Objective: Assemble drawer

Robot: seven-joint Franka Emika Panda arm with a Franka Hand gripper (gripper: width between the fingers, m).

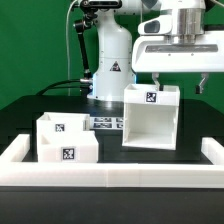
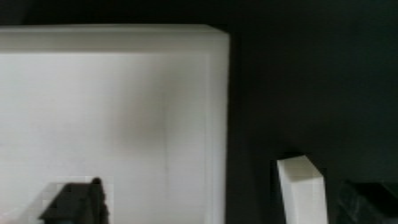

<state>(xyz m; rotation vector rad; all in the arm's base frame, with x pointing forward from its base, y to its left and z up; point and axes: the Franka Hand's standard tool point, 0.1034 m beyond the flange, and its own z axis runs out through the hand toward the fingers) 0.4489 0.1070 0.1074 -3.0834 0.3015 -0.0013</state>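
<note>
Standing upright, white cube housing [image 1: 150, 120] (tagged)

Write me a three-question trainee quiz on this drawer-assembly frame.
1. How many small boxes stand at the exterior view's left?
2. True or false: the gripper holds one of them.
3. What does the gripper hover over? A) the large housing B) the marker board C) the border wall

Key: 1 two; 2 false; 3 A.
</note>
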